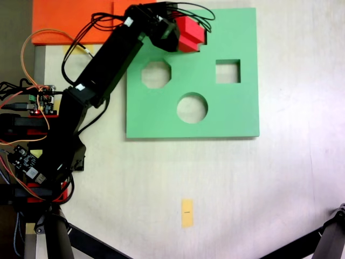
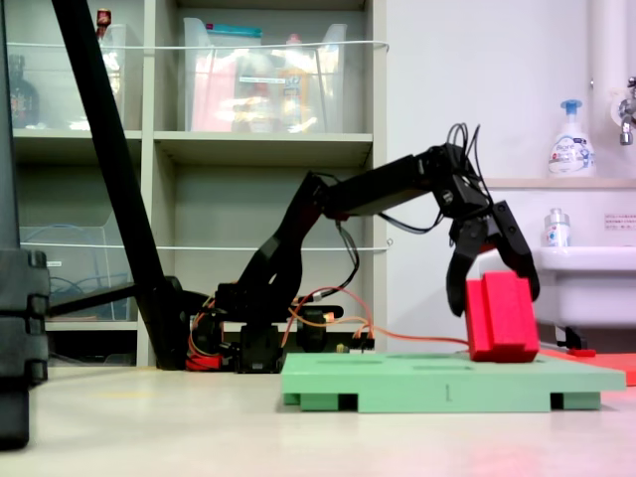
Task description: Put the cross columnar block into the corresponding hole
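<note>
Your surface [image 1: 242,183] carries the green board [image 1: 226,116], which lies under and beside the gripper [image 2: 494,293], with its octagonal, round and square holes open just short of the gripper in the top-down fixed view. The gripper itself is clamped around the red block [image 2: 502,316], one jaw on each side. That block sits between the jaws, tilted, its lower end touching the board's top at the far edge, covering whatever hole lies beneath it.
</note>
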Controlling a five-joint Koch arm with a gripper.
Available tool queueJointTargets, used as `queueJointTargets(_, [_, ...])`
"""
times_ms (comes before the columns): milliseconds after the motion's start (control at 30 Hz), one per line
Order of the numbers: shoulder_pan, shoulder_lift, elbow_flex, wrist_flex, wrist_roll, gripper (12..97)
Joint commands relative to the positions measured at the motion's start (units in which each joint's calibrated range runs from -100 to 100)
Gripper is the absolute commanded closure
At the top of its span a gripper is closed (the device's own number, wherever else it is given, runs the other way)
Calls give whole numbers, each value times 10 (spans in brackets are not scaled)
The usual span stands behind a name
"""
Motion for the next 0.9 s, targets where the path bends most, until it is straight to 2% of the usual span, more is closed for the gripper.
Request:
queueJointTargets(0, [0, -40, 19, -14, 1, 623])
queueJointTargets(867, [-9, 69, 24, 64, 6, 623])
